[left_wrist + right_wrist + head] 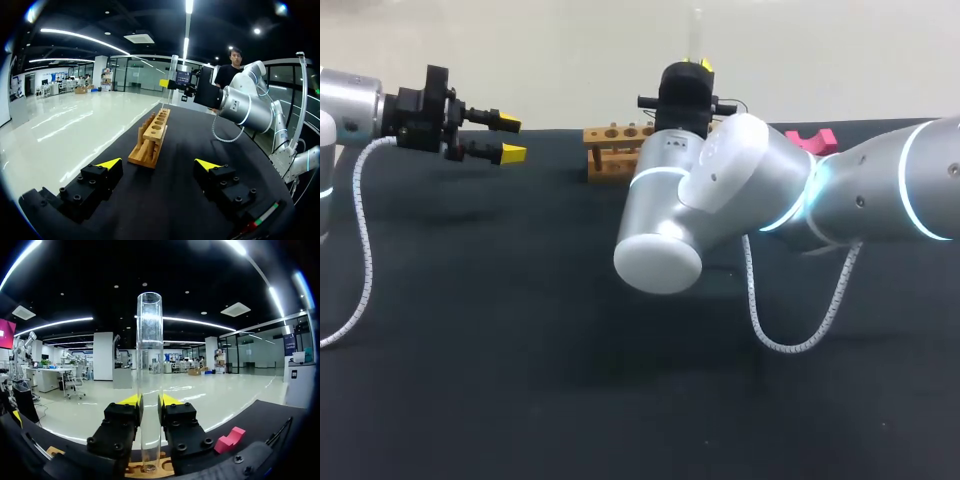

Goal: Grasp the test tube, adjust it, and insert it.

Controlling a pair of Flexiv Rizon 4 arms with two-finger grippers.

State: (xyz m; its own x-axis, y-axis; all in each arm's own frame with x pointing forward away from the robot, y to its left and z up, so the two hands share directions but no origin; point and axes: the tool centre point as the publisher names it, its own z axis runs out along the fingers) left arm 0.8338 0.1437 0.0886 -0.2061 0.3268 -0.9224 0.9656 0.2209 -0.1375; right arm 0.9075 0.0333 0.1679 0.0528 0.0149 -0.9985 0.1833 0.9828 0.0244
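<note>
A clear glass test tube [149, 365] stands upright between the yellow-tipped fingers of my right gripper [150, 401], which is shut on its lower half. The tube's lower end hangs over the wooden rack [134, 471] just below the gripper; I cannot tell whether it has entered a hole. In the head view the right gripper [695, 66] is over the rack [615, 146] at the back middle, with the tube [697, 30] rising faintly above it. My left gripper [508, 139] hovers open and empty to the rack's left. The left wrist view shows the rack [152, 137] ahead of the left gripper [158, 164] and the tube [173, 75] over its far end.
A pink block [811, 140] lies on the black table [520, 350] to the right of the rack, also seen as a pink block [229, 440] beside the right gripper. The right arm's big silver elbow [700, 200] hangs over the table's middle, with a coiled cable [790, 320] under it.
</note>
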